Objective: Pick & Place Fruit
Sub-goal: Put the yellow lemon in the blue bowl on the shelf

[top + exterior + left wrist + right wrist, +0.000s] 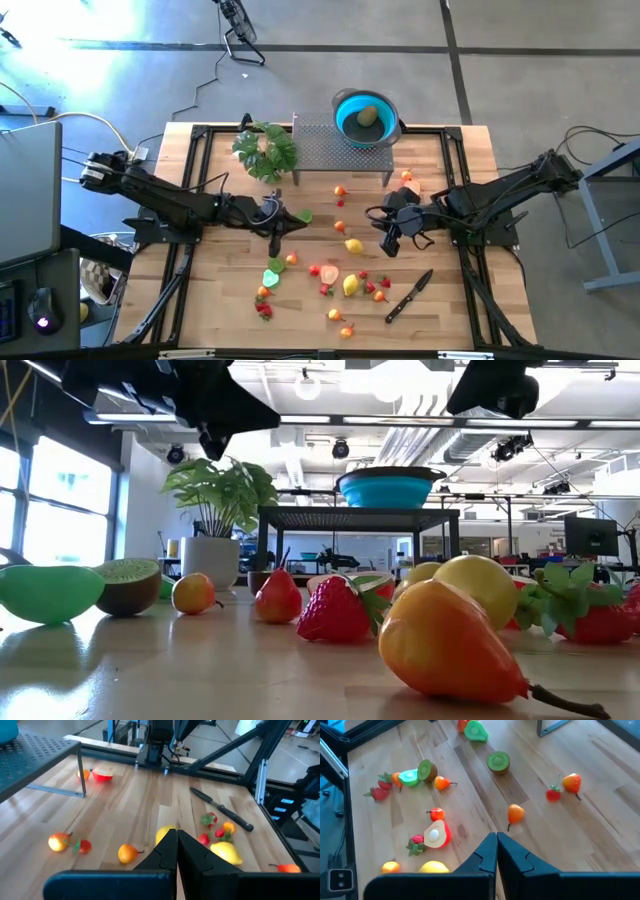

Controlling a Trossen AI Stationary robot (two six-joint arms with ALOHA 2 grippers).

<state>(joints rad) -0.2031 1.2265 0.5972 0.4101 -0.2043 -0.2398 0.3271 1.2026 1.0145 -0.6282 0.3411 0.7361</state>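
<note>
Nearest low camera: orange-red pear, lower right of frame. In high view I see fruit scattered centre to lower middle of table. Left gripper closed, empty, hovers left of centre. Right gripper closed, empty, right of centre. Lemon lies just left of right gripper; I judge right arm nearer. Blue bowl upper middle, on rack.

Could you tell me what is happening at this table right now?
Neither arm holds anything. The left tool and right tool are shut and hover above the toy fruit scattered on the wooden table. One piece sits in the blue bowl on the metal rack.
</note>
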